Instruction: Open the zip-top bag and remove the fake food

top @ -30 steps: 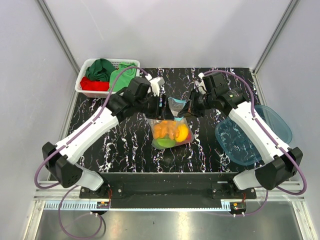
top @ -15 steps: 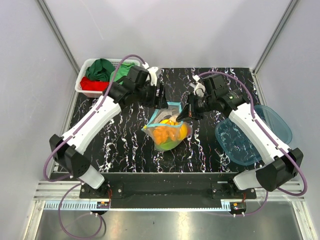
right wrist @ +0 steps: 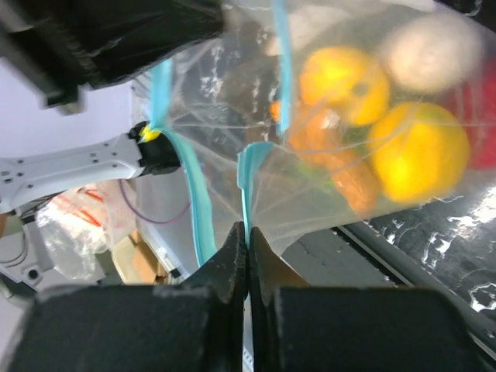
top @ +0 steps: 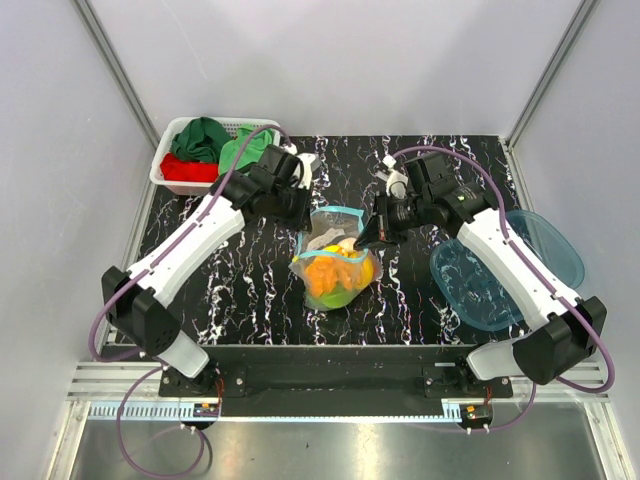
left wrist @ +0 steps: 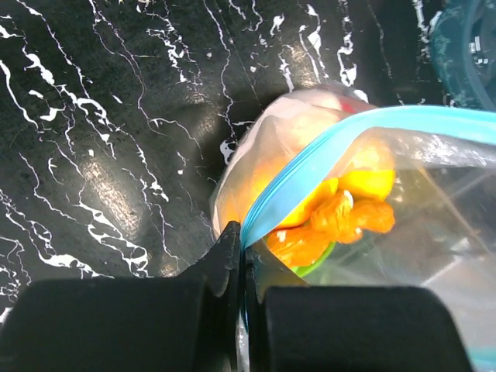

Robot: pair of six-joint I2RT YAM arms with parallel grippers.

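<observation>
With the left claw (left wrist: 242,242) pinching the blue zip strip (left wrist: 325,159) on one lip and the right claw (right wrist: 247,236) pinching the opposite lip, the step goes best if the two draw apart evenly, just enough to spread the mouth without the thin film slipping free. The bag (top: 338,262) is at the middle of the black marbled table (top: 230,290), between the arms, clear and crinkly, mouth gaping. The fake food (top: 335,272) is heaped inside: orange, yellow, green, one pale piece.

Left end effector (left wrist: 242,249) and right end effector (right wrist: 247,242), jaws pressed together, arms converging inward.
</observation>
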